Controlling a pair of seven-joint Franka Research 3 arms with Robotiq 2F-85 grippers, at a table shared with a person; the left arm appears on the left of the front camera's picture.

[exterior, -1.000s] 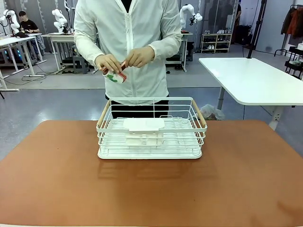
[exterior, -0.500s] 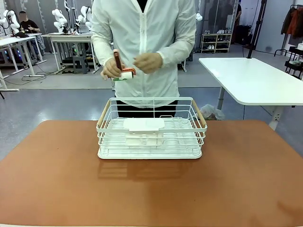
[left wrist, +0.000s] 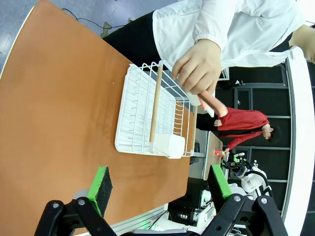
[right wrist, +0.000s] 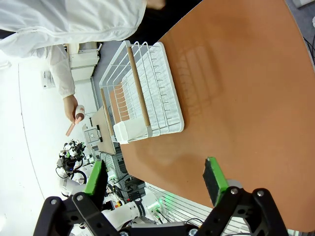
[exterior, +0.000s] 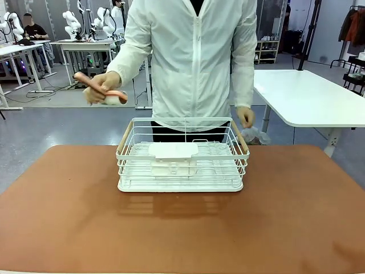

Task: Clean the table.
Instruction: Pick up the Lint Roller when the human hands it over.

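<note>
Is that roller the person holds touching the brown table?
Apart. In the front view the roller sits in the person's raised hand, well above the table.

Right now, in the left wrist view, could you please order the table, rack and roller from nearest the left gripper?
1. Table, its near edge by the left gripper.
2. Rack, mid-table.
3. Roller, in the person's hand past it.

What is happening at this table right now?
A person at the far side holds a roller with an orange handle in one hand, raised beside the white wire rack. The other hand hangs near the rack's far corner. The left end effector and right end effector are open above the table, holding nothing.
</note>
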